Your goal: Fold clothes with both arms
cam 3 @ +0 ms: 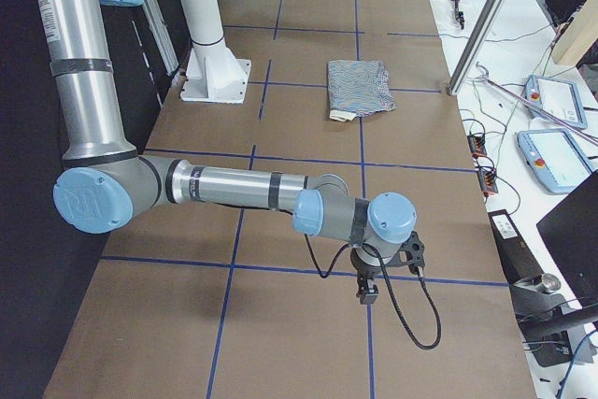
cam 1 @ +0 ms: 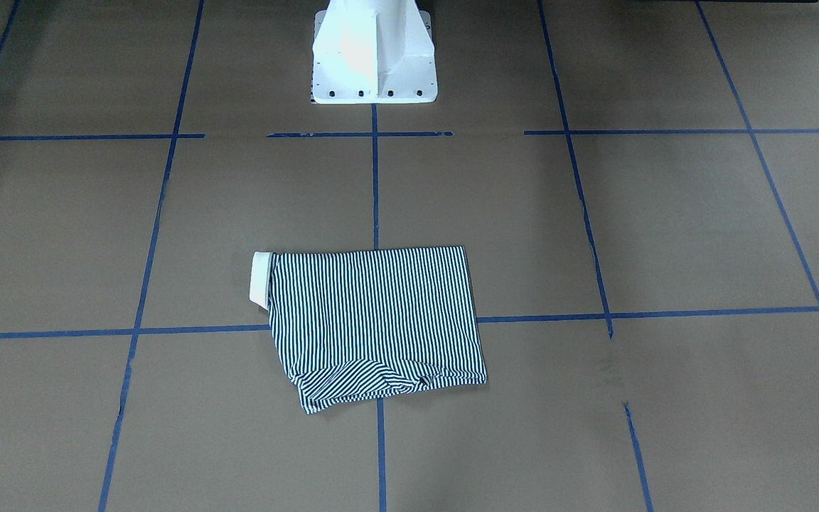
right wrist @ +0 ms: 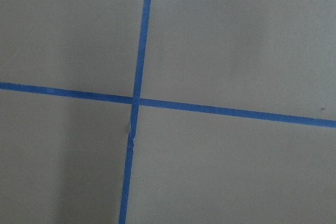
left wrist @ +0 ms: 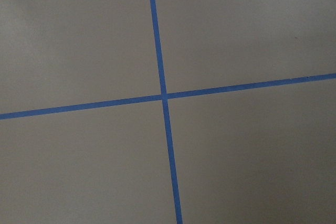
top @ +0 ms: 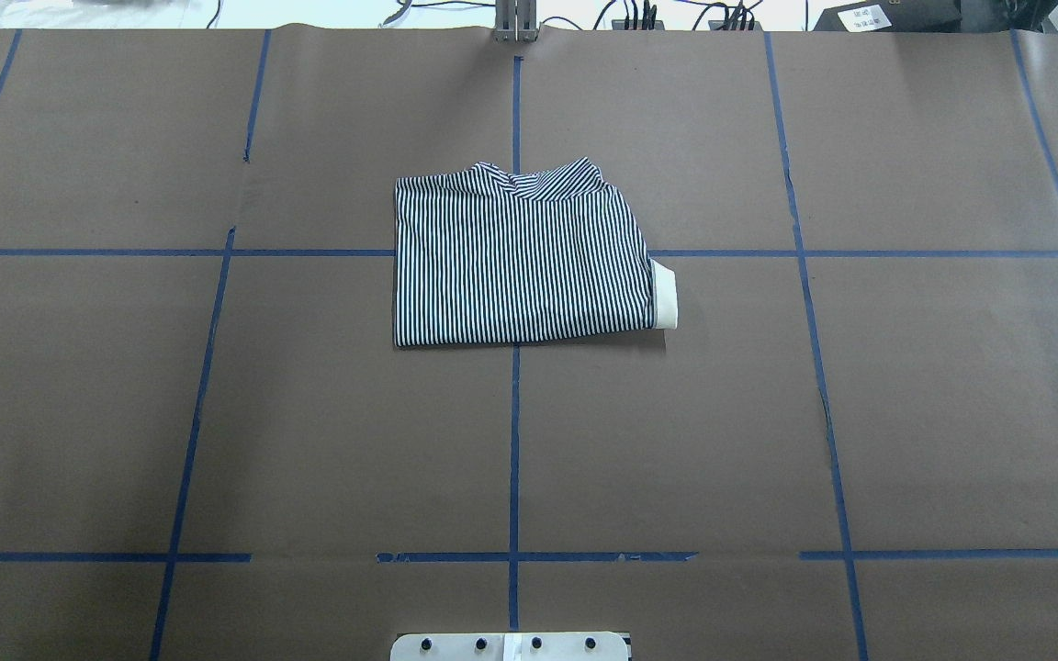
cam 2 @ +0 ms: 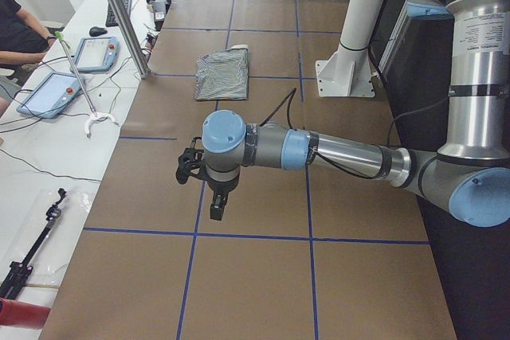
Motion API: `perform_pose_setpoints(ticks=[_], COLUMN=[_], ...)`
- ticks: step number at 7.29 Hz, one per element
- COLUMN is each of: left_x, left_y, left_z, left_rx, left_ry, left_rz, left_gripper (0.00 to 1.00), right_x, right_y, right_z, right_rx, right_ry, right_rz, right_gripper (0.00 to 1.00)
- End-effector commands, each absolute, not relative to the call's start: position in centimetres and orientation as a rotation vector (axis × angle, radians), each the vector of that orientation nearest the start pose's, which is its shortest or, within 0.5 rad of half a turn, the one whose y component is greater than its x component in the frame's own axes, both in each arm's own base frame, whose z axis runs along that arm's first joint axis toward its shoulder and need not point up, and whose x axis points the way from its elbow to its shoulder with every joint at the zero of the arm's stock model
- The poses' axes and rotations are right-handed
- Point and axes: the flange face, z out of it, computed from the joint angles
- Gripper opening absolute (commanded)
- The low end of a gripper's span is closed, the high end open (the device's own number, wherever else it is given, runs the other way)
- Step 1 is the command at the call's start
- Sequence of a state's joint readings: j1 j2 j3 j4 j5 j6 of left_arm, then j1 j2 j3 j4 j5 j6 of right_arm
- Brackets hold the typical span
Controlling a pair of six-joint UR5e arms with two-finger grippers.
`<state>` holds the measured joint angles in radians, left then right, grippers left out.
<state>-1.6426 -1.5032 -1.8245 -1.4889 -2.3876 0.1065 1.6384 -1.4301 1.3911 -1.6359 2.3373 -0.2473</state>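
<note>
Overhead exterior: folded striped shirt (top: pixel 520 266)

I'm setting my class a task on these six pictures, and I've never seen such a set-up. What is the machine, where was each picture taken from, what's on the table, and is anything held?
It is a robot: two jointed metal arms on either side of a white pedestal, each ending in a two-finger gripper. Two pictures look down on the table, one facing the robot and one from behind it. Two are taken from the table's ends: one shows the left arm near, the other the right arm. The last two come from wrist cameras and show only brown paper with blue tape lines. A striped polo shirt lies folded mid-table, one cream corner showing. Nothing shows in the left gripper or the right gripper. Whether they are open, I cannot tell.
</note>
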Motion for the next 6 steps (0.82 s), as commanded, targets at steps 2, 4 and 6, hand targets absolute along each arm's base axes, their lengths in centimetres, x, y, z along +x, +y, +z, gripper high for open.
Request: perform_pose_setpoints(ticks=[2,4,6], left_x=[-9.1,-8.4,-8.4], left_y=[-44.7,-45.0,-44.6], left_z=[57.8,57.8,58.3], left_rx=[0.188,0.181,0.166], left_ry=[0.81,0.802,0.802], left_rz=[0.087,0.103,0.095], left_gripper=[1.0,1.0,1.0], right_x=[8.7,7.6,6.1], right_y=[-53.0,-53.3,-51.9], right_z=[69.0,68.5,70.0], right_rx=[0.036,0.024,-0.008], right_ry=[-0.764,-0.763,-0.762], right_rz=[-0.167,-0.14,-0.16], right_gripper=[1.0,1.0,1.0])
